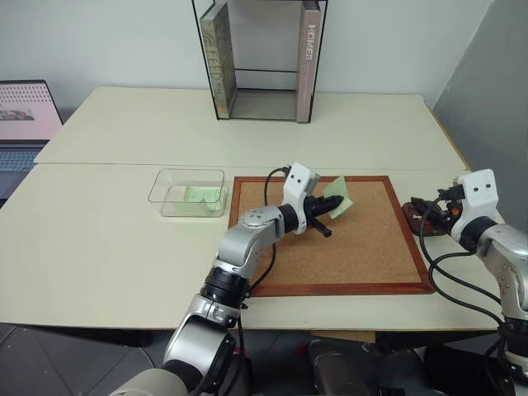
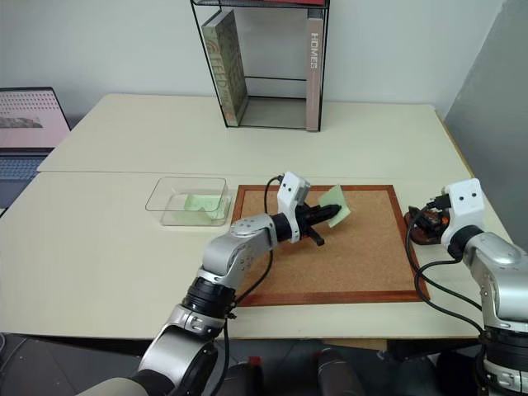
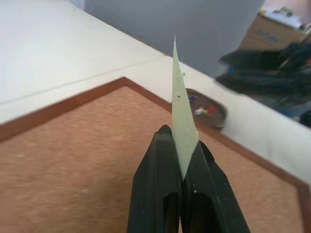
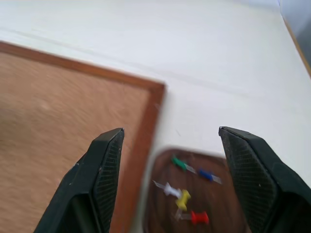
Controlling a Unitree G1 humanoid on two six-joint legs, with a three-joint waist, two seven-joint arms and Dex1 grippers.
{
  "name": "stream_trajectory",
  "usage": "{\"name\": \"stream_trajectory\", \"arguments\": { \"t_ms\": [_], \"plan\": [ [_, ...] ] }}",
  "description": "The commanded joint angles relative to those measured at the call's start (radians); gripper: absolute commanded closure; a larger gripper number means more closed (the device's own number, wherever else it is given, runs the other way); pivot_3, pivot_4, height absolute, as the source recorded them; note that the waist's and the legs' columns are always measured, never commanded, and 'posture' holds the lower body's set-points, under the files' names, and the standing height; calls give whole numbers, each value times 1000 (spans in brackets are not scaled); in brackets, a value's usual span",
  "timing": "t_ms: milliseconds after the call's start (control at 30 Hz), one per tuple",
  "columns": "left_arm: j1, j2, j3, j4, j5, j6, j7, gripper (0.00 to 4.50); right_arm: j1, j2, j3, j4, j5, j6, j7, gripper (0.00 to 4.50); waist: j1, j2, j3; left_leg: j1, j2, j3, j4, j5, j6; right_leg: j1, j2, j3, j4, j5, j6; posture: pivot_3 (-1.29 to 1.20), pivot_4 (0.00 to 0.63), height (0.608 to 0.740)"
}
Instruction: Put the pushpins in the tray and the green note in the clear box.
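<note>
Green note (image 3: 181, 116): I see a pale thin slip, edge-on, pinched in left gripper (image 3: 181, 145) above cork board (image 1: 363, 247).
Right gripper (image 4: 171, 138): spread over tray (image 4: 160, 194).
Right wrist view: five pushpins (image 4: 187, 194) in tray.
Clear box (image 1: 188, 193): holds another green slip.

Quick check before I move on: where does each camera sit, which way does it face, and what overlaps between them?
Head stereo pair: on the head, facing forward and down at the cork board, clear box and both arms.
Left wrist: along the left gripper, shut on the green note, toward the tray.
Right wrist: between the open right gripper fingers, down at pushpins.
Shared: tray and board in all views.
</note>
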Motion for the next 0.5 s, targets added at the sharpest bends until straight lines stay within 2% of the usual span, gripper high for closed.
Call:
{"name": "stream_trajectory", "arguments": {
  "t_ms": [33,267,367,500],
  "plan": [
    [-15,41,42,-103,43,-4,82,4500,-20,-39,36,-157,101,-15,127,1200,-1,0,0,0,0,0,0,0,0,0,0,0,0,0,0,0,150,740],
    [38,250,153,-227,95,69,158,4500,-125,-45,212,-233,199,58,240,1200,0,0,0,1,2,-1,0,0,0,0,1,-1,1,0,0,0,150,740],
    [42,388,205,-255,126,100,151,4500,-188,-29,290,-205,198,57,273,1200,1,-2,1,0,1,-1,1,0,0,0,1,-2,0,0,0,0,150,740],
    [47,491,212,-233,159,89,139,4500,-227,-14,341,-157,171,29,287,1200,6,-2,2,-1,2,-2,0,0,0,0,0,-3,0,0,-1,0,150,740]
  ]
}}
